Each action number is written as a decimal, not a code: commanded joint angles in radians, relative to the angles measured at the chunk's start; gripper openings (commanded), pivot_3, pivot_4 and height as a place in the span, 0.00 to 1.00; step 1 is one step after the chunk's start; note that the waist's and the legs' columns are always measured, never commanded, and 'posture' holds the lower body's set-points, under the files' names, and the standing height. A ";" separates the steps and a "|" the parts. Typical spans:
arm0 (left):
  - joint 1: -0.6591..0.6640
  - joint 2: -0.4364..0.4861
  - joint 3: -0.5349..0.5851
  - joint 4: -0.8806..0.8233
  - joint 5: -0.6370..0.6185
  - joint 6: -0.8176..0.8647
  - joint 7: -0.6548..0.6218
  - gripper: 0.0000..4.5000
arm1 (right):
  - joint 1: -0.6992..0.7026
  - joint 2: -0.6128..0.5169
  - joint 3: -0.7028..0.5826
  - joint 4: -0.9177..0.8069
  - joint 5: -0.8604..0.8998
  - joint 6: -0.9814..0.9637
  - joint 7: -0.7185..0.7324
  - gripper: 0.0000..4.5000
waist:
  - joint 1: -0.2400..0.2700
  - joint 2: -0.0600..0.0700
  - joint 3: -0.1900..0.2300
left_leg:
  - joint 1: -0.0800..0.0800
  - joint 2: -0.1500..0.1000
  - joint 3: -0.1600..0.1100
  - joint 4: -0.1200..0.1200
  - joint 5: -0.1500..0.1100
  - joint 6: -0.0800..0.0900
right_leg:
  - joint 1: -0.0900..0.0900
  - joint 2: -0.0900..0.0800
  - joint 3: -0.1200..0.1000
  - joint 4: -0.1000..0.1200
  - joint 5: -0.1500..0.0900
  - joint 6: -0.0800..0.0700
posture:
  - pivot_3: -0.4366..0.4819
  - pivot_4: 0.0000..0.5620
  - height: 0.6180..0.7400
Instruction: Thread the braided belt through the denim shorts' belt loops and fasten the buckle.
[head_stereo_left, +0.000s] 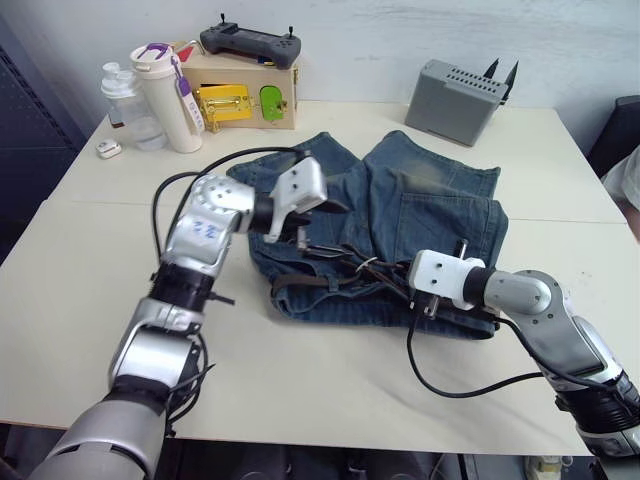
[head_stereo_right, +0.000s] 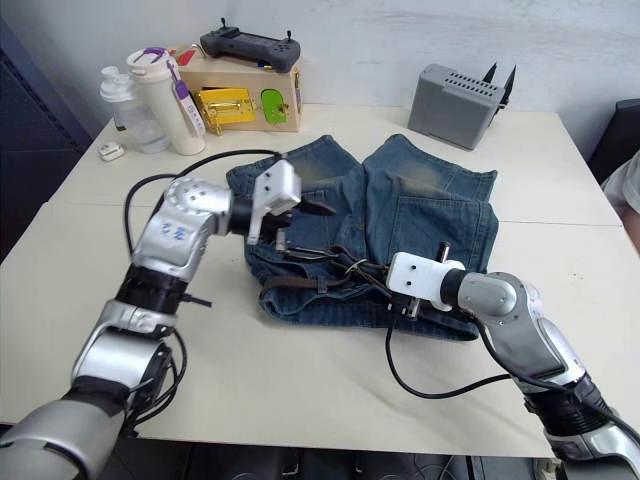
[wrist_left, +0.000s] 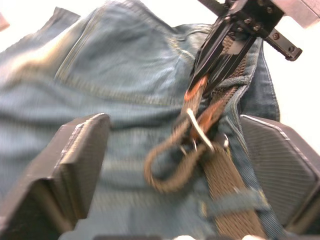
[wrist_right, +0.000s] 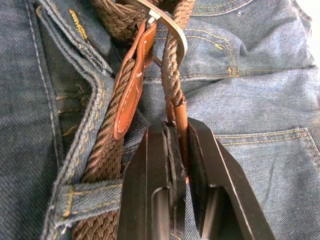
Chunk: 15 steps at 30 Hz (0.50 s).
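Denim shorts (head_stereo_left: 400, 215) lie flat mid-desk (head_stereo_left: 90, 290), legs toward the far edge, waistband toward the robot. Braided belt (head_stereo_left: 330, 283) runs along the waistband, long axis left-right across the shorts, partly bunched in loops near the middle.

Right wrist view gives detail the eye views lack: right tool (wrist_right: 175, 142) clamped on the belt's tan leather tip (wrist_right: 181, 122), fingers closed around it; strap leads from the tip up into the silver buckle (wrist_right: 172, 30); a second tan leather piece sits beside it on the woven strap; a belt loop (wrist_right: 87, 197) crosses the strap.

Left wrist view: left tool (wrist_left: 175, 165) spread wide, fingers (wrist_left: 75, 160) either side of the buckle and a slack loop of belt, not touching them; right tool seen gripping from the opposite side.

Eye views add the far desk: grey box (head_stereo_left: 460, 100), wooden box (head_stereo_left: 240, 95), white bottles (head_stereo_left: 165, 95).
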 joint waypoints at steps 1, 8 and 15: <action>0.059 0.027 -0.019 -0.110 -0.022 0.067 0.023 0.64 | -0.008 -0.011 -0.034 -0.017 0.015 -0.017 0.008 0.00 | 0.006 0.000 0.000 | 0.000 0.000 -0.001 0.000 0.000 0.000 | 0.000 0.000 0.000 0.000 0.000 0.000 | 0.48 0.27 0.97; 0.190 0.054 -0.057 -0.195 -0.037 0.135 0.060 0.02 | -0.021 -0.020 -0.042 -0.013 0.017 -0.022 0.015 0.00 | 0.009 0.000 0.000 | 0.000 0.000 -0.001 0.001 0.000 0.000 | 0.001 0.000 0.000 -0.001 0.000 0.000 | 0.48 0.27 0.97; 0.291 0.132 -0.134 -0.227 0.018 0.104 0.065 0.02 | -0.004 -0.038 -0.053 -0.027 0.020 -0.029 0.020 0.00 | 0.004 0.000 0.000 | 0.001 0.000 -0.001 0.000 0.000 0.000 | 0.001 0.000 0.000 -0.005 0.000 0.000 | 0.48 0.27 0.97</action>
